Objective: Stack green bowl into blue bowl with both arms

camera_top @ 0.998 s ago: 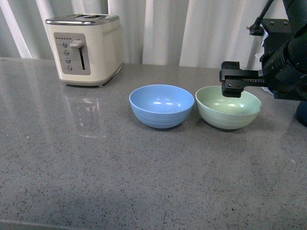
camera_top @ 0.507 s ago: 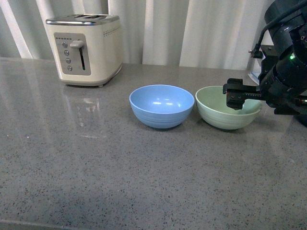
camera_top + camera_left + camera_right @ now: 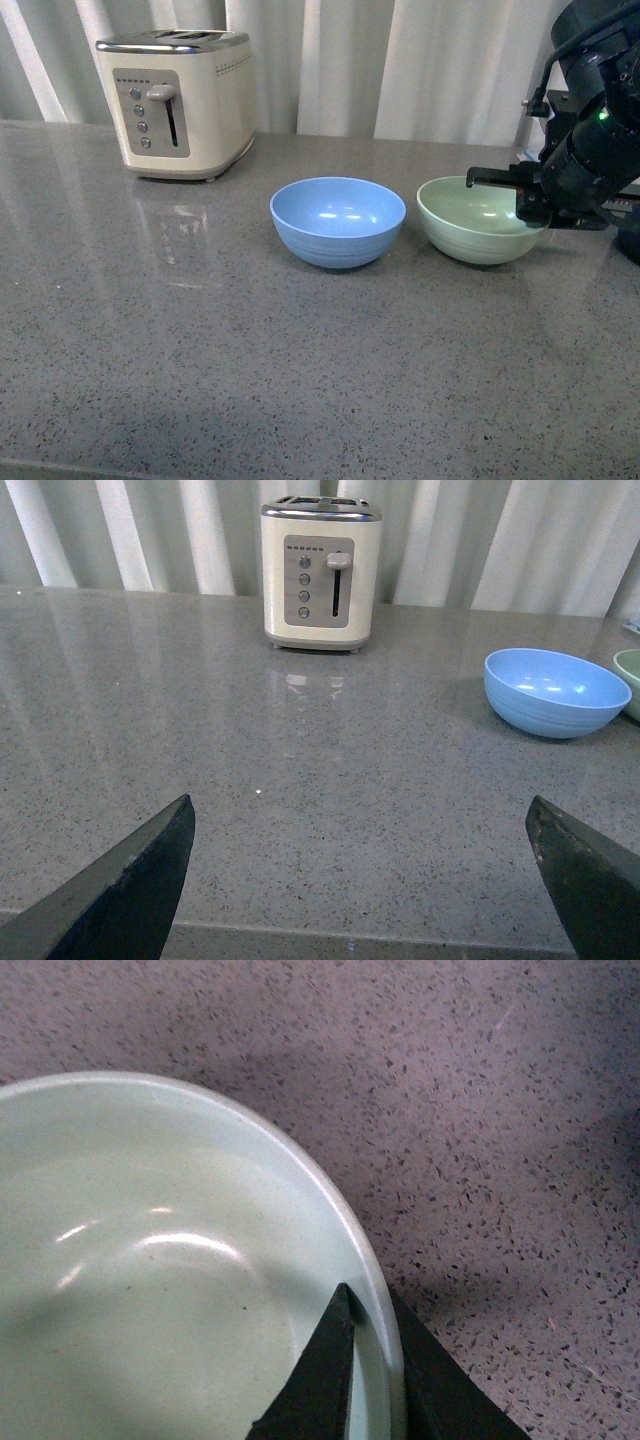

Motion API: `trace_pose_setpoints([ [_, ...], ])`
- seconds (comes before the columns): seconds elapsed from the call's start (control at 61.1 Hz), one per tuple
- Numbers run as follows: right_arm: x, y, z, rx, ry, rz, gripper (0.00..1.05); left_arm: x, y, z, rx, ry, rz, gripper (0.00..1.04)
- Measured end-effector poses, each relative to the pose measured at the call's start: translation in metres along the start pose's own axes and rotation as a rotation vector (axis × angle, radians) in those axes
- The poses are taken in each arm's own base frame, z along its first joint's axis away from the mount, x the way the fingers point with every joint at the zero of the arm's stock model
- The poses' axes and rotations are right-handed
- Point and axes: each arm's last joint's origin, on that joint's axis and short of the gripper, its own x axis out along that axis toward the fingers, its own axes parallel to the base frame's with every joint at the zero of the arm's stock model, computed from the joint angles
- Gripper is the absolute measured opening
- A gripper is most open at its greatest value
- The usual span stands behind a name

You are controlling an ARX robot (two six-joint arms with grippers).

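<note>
Right now the right fingers (image 3: 325,1380) straddle the rim of the green bowl (image 3: 150,1260), one on the inner wall and the other outside. They appear pressed onto the rim, pinching it on the side away from the blue bowl (image 3: 338,220). Behind them the right arm (image 3: 595,150) reaches in low from the robot's right edge of the front view.

The green bowl sits upright just beside the blue one, to its right, with a narrow gap between them. It looks to be resting on the bench (image 3: 250,380), though I cannot tell whether its base has lifted slightly. The blue bowl stands upright and empty near the middle of the bench. A toaster (image 3: 180,100) stands well apart at the back left.

The left fingers (image 3: 140,880) are spread wide and hold nothing. They hang over bare bench, well short of the blue bowl.

By my reading the task is at its start. The grasp on the green bowl seems made, but the lift, the carry across and the lowering into the blue bowl are all left. The left arm has not yet taken any part.
</note>
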Motion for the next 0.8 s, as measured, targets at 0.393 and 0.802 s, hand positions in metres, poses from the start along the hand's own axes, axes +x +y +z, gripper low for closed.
trace_pose_setpoints([
  [0.393,-0.044,-0.010,0.013,-0.017,-0.134,-0.018,0.02,0.000,0.000,0.000,0.000,0.000,0.000,0.98],
  [0.802,-0.132,0.074,0.001,-0.112,-0.373,0.278,0.02,0.000,0.000,0.000,0.000,0.000,0.000,0.98],
])
